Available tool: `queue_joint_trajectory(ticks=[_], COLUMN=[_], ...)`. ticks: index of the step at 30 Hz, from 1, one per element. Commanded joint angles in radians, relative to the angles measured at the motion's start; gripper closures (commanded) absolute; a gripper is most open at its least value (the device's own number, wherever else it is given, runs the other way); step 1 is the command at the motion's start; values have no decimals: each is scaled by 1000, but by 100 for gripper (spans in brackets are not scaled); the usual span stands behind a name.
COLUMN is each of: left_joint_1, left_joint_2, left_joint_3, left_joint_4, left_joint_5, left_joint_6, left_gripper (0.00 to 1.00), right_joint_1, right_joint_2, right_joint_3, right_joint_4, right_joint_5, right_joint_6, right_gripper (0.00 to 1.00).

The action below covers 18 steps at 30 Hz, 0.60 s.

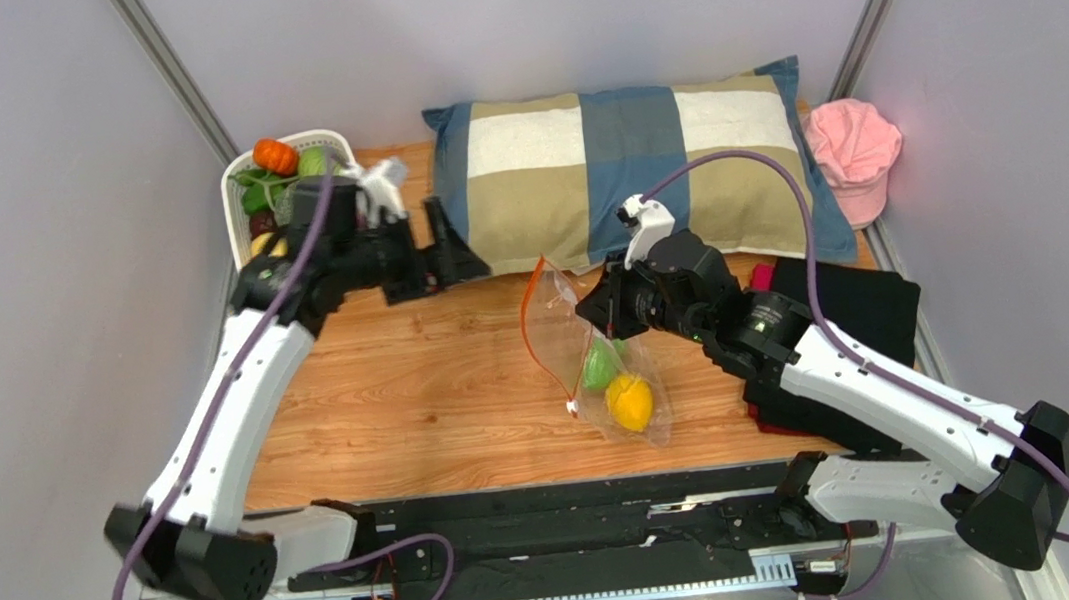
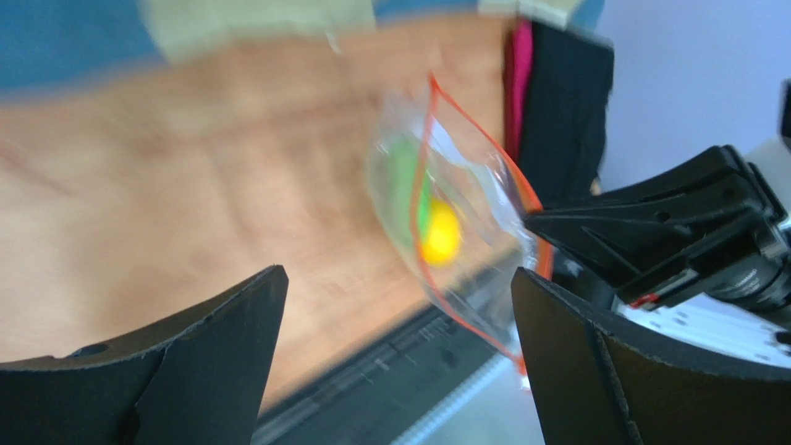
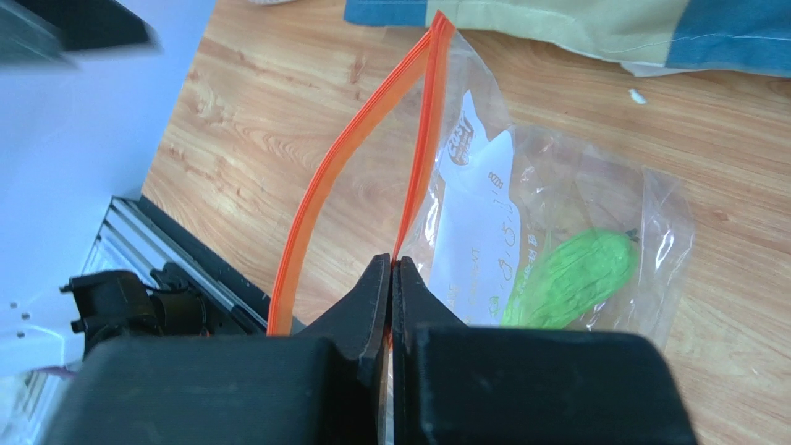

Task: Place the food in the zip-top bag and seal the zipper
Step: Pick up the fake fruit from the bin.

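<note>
My right gripper (image 3: 390, 271) is pinched tight on one lip of the zipper (image 3: 422, 139). It holds the zip-top bag (image 3: 566, 176) up with its mouth gaping, and the other lip bows away. My left gripper (image 1: 424, 257) stands wide apart and empty, well to the bag's far-left. Next, I judge, comes fetching more food. I should grip firmly, face the bag's mouth toward my left arm, and drop each piece deep. The green fruit (image 3: 571, 278) and lemon (image 1: 630, 403) lie at the bag's bottom. The pumpkin (image 1: 275, 156) sits in the white basket (image 1: 236, 176), farther out to the bag's far-left.
</note>
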Motion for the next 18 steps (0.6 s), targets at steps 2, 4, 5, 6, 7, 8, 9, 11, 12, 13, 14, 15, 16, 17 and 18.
queue_joint_trajectory(ticks=[2, 4, 5, 6, 7, 8, 9, 11, 12, 13, 14, 15, 16, 17, 18], left_joint_1=[334, 410, 474, 499, 523, 546, 586, 591, 597, 605, 612, 634, 646, 655, 663], left_joint_2=[-113, -37, -9, 20, 84, 114, 143, 233, 264, 319, 345, 370, 419, 445, 473], left_joint_3=[5, 74, 97, 137, 163, 184, 218, 238, 261, 267, 278, 298, 312, 329, 368], left_joint_4=[98, -9, -46, -99, -136, -173, -215, -224, -239, -237, -229, -220, -212, -220, -227], left_joint_5=[141, 148, 142, 127, 116, 124, 118, 47, -5, -20, -31, -25, -16, -7, 12], left_joint_6=[630, 816, 978, 1050, 1125, 1268, 1326, 1470, 1515, 1547, 1599, 1616, 1627, 1665, 1685], left_gripper=[3, 9, 10, 10, 13, 13, 13, 15, 16, 17, 17, 17, 17, 17, 18], right_joint_1=[-19, -19, -19, -19, -18, -19, -19, -18, -18, -19, -19, -19, -19, -19, -18], right_joint_2=[-51, -51, -50, -48, -47, -47, -44, -39, -33, -27, -22, -22, -19, -17, -13], right_joint_3=[-15, -21, -26, -24, -23, -23, -21, -23, -23, -21, -18, -17, -18, -15, -12], right_joint_4=[14, 20, 26, 29, 32, 32, 34, 29, 31, 28, 26, 26, 29, 25, 23], right_joint_5=[40, 38, 38, 34, 32, 32, 31, 26, 20, 17, 14, 6, 2, 0, 0], right_joint_6=[41, 41, 40, 34, 29, 26, 22, 8, 6, 6, 5, 5, 6, 5, 2], right_gripper=[100, 100, 100, 100, 100, 100, 100, 100, 100, 100, 100, 100, 100, 100, 100])
